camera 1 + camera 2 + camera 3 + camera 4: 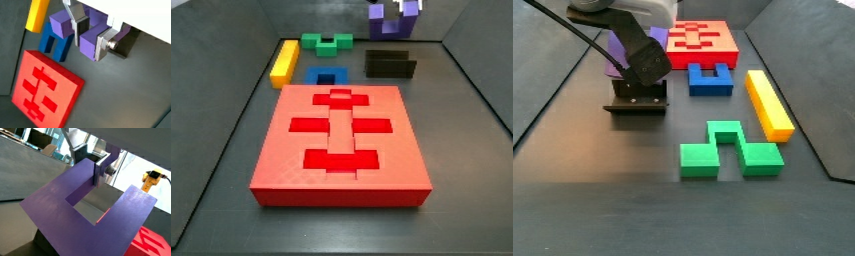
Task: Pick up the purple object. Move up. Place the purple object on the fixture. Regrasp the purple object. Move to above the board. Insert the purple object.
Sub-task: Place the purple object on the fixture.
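My gripper is shut on the purple object, a U-shaped block; one prong sits between the silver fingers. In a wrist view the purple object fills the frame, its notch open toward the fingers. In a side view the purple object hangs in the gripper above the black fixture. In a side view the gripper hides most of the purple object, just above the fixture. The red board lies flat, apart from the fixture.
A blue U-block, a yellow bar and a green notched block lie on the dark floor near the board and fixture. Dark walls enclose the floor. In a side view they show as blue, yellow, green.
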